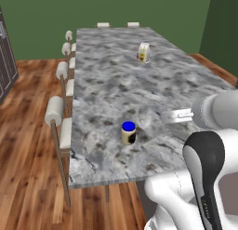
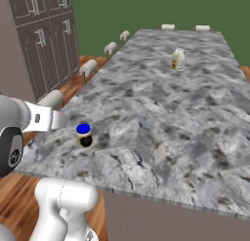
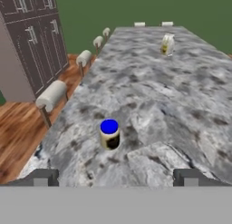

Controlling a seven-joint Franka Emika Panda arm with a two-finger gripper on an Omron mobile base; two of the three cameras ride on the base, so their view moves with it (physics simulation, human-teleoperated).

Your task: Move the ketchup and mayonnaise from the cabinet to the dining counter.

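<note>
Left base view: the short squat mayonnaise jar, with bright blue lid, cream body and dark label, stands upright on the long grey-white marbled dining counter, near its close end. A small cream carton stands upright far up the counter, well apart from the jar. Round-cushioned stools line the counter's left side above the brown wooden plank floor.

Right base view: the mayonnaise jar stands near the counter's close left corner. The cream carton stands toward the far end. A dark tall cupboard with small handles rises at left.

Hand view: the two-finger gripper has its dark fingertips spread fully wide and grips nothing. The mayonnaise jar stands upright on the counter ahead of the tips, clear of both, showing its blue lid and dark label.
</note>
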